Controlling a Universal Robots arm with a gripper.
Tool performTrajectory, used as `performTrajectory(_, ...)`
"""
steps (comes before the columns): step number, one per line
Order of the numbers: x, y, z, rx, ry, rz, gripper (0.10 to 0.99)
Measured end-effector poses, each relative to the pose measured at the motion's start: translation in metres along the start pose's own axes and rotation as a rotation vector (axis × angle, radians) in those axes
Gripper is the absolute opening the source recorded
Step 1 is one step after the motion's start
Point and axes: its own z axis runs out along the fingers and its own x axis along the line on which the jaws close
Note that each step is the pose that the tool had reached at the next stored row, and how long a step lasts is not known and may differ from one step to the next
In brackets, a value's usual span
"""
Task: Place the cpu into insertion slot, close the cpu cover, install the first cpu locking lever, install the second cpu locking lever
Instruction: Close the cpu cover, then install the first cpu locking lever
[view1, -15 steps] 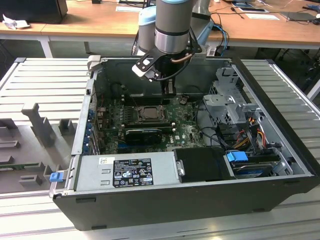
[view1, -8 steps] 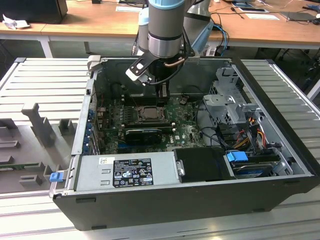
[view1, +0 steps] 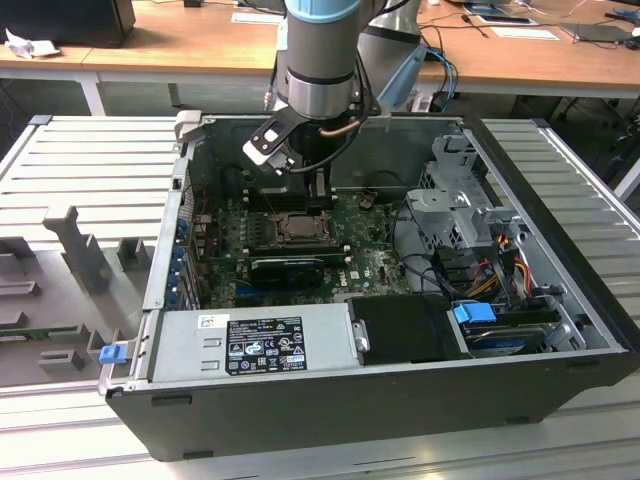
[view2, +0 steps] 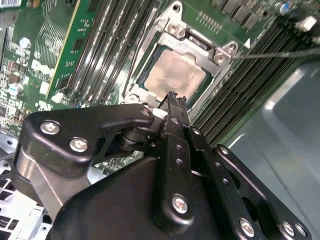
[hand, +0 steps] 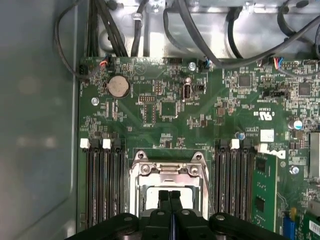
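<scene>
The cpu (view2: 177, 75) lies flat in the insertion slot (view1: 297, 226), its dull silver top facing up. The cpu cover (view2: 197, 42) is down around it as a silver metal frame, also seen in the first wrist view (hand: 167, 172). My gripper (view2: 175, 98) hangs just above the near edge of the chip, fingers pressed together with nothing between them; both tips show in the first wrist view (hand: 169, 194). One thin locking lever (view2: 270, 53) sticks out sideways from the socket corner. Another lever (view2: 137, 57) runs along the opposite side of the socket.
Long black memory slots (hand: 102, 185) flank the socket on both sides. A black graphics card (view1: 285, 268) lies just in front of it, with the power supply (view1: 255, 340) beyond. A drive cage (view1: 460, 210) and cables fill the exterior view's right. The case wall (hand: 35, 125) is close.
</scene>
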Motion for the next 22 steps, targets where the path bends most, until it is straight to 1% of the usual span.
performTrajectory(2, 0.0, -0.0073, 0.0001, 0.0, -0.0001, 0.0, 0.106)
performTrajectory(5, 0.0001, -0.0107, 0.0, 0.0, -0.0001, 0.0, 0.106)
performTrajectory(11, 0.0001, -0.0131, 0.0, 0.0, -0.0002, 0.0, 0.106)
performTrajectory(16, 0.0, -0.0135, -0.0006, 0.0, -0.0003, 0.0, 0.106)
performTrajectory(18, 0.0002, -0.0133, -0.0054, 0.0, -0.0001, 0.0, 0.106)
performTrajectory(21, 0.0005, -0.013, -0.0186, 0.0, -0.0001, 0.0, 0.106)
performTrajectory(22, 0.0007, -0.0128, -0.0255, 0.0, -0.0002, 0.0, 0.106)
